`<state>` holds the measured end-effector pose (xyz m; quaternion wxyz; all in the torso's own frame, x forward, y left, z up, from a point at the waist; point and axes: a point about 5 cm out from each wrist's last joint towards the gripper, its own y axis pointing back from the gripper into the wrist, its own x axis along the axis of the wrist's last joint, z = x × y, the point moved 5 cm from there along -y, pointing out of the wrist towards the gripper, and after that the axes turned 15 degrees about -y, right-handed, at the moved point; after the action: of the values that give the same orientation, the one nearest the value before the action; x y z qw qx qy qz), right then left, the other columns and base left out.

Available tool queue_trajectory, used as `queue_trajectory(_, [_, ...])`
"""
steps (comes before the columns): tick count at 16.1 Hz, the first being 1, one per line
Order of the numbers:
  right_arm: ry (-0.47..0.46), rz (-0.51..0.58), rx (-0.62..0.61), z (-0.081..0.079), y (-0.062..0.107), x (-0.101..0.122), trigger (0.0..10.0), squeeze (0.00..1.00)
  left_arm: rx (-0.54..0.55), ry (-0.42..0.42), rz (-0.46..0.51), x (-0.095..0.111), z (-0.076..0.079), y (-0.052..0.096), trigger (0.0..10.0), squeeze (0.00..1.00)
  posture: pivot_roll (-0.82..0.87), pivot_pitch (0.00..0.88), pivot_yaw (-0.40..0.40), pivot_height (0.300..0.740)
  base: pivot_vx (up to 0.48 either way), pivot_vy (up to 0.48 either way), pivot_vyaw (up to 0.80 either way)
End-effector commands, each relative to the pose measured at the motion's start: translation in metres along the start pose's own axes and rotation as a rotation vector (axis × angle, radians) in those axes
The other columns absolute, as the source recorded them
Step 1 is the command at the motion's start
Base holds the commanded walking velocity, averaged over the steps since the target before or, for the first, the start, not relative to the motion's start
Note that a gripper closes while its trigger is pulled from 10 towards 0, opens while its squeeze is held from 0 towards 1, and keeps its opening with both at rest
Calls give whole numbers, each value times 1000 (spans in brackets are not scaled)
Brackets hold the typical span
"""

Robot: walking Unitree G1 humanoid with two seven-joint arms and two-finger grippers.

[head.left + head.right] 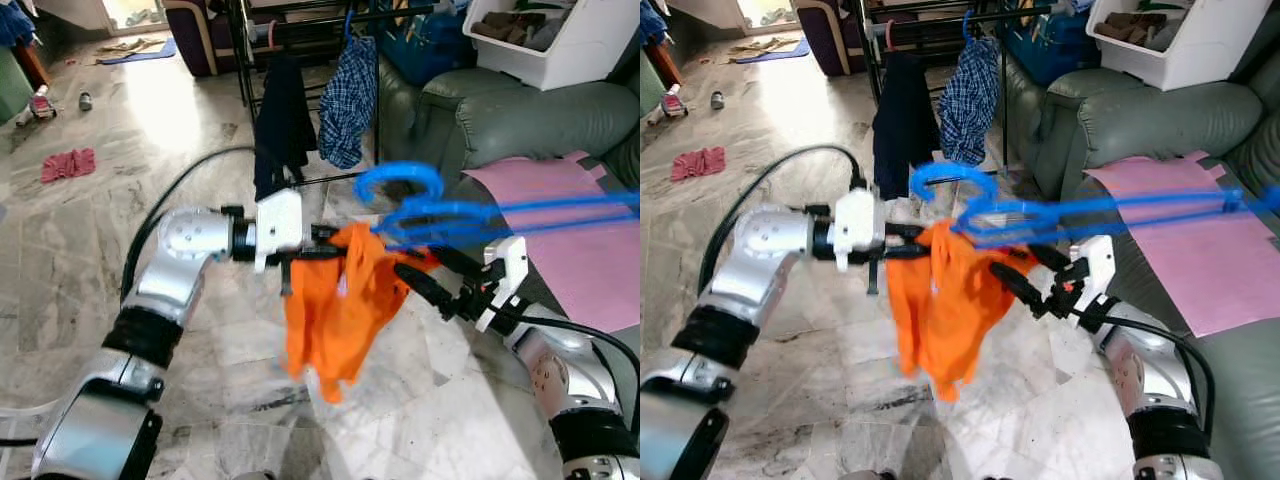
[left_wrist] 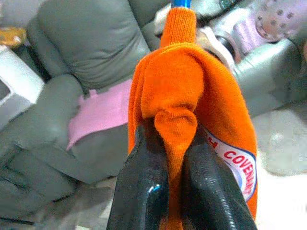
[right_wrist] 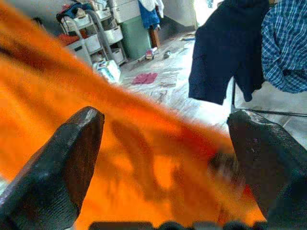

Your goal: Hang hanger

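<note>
An orange shirt [image 1: 340,300] hangs in mid-air over the marble floor. My left gripper [image 1: 318,247] is shut on a fold of it near the top [image 2: 175,120]. A blue plastic hanger [image 1: 400,180], motion-blurred, sits at the shirt's collar, its hook up and its bars stretching right over the sofa. My right gripper [image 1: 418,262] reaches in from the right, just below the hanger's bars. Its fingers [image 3: 67,158] are open, with the orange cloth [image 3: 144,158] lying in the gap between them. What carries the hanger cannot be made out.
Behind stands a black drying rack with a dark garment [image 1: 283,120] and a plaid shirt [image 1: 348,100]. At the right, a green sofa [image 1: 520,115] carries a pink sheet [image 1: 580,230] and a white bin [image 1: 550,40]. A red cloth [image 1: 68,163] lies on the floor.
</note>
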<state>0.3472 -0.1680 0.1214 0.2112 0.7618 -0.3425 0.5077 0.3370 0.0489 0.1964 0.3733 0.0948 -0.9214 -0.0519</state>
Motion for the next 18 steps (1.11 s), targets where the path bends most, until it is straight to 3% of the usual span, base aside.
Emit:
queue_trajectory(1, [7,23,-2,1,-1,7,10000,0,-1,-19,1,3,-2,2,0,0,-25,93,5,740,0,0,0])
queue_trajectory(4, [-2,28,24,-3,-2,9,10000,0,11,5,-38,-10,5,3,0,0,-28,93,7,740,0,0,0])
queue_trajectory(13, [-11,-70,-16,5,5,-21,10000,0,58,-37,46,19,-14,-6,0,0,-25,95,3,740,0,0,0])
queue_trajectory(16, [-2,-78,-55,12,8,-25,10000,0,50,-15,136,44,-18,-8,0,0,-21,98,1,740,0,0,0])
queue_trajectory(18, [4,-48,-48,10,5,-16,10000,0,58,-18,96,35,-16,-7,0,0,-20,98,2,740,0,0,0])
